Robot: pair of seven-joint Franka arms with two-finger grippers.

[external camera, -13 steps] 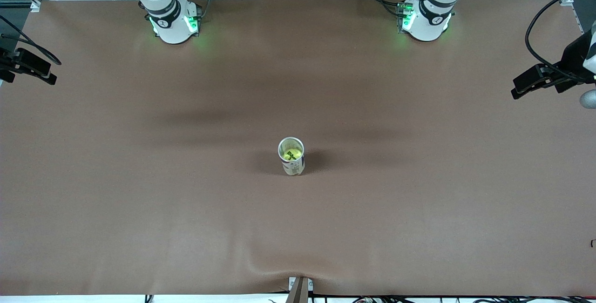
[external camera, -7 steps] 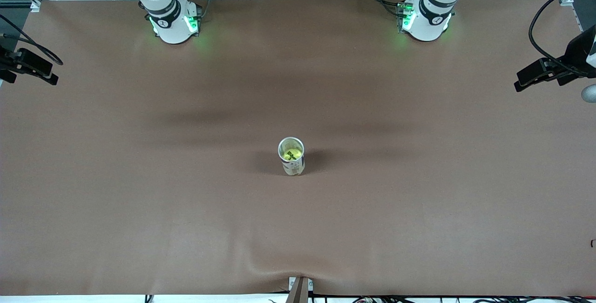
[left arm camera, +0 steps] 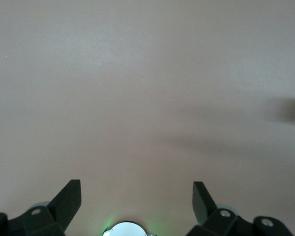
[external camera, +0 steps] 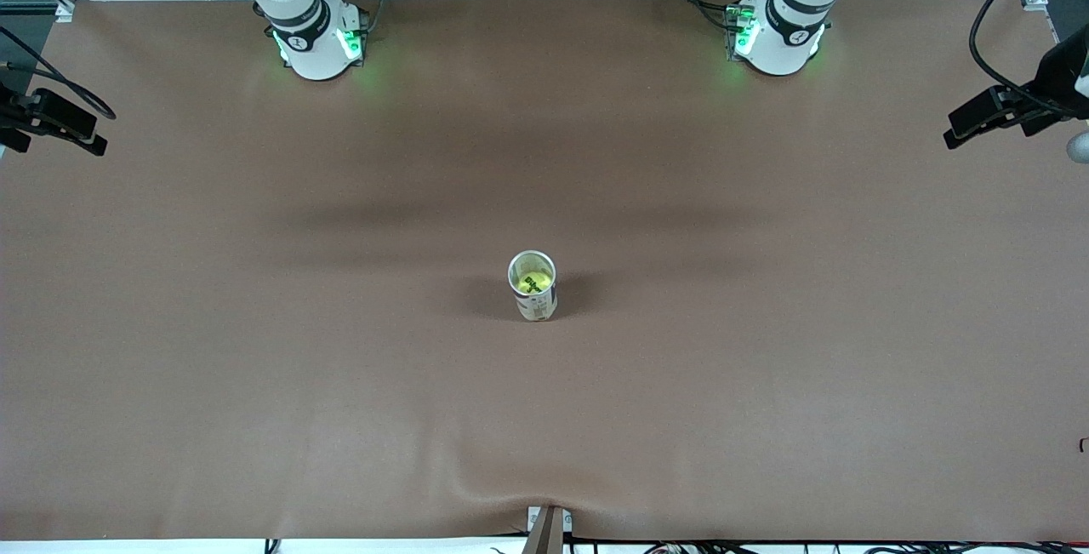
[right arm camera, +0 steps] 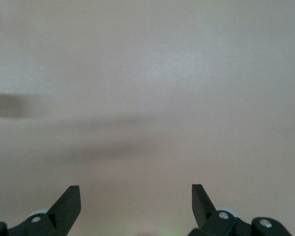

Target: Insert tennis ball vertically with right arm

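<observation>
Though on bare table (external camera: 255,367), ball (external camera: 531,283) in can (external camera: 536,303).

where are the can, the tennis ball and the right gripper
can (external camera: 537,305): front view, printed side wall
tennis ball (external camera: 531,282): front view, top, inside the can
right gripper (right arm camera: 136,199): right wrist view, gap between open jaws

I see the yellow-green tennis ball (external camera: 532,282) sitting inside the upright, open-topped can (external camera: 535,301). The can stands mid-table, well apart from my right arm (external camera: 293,9).
</observation>
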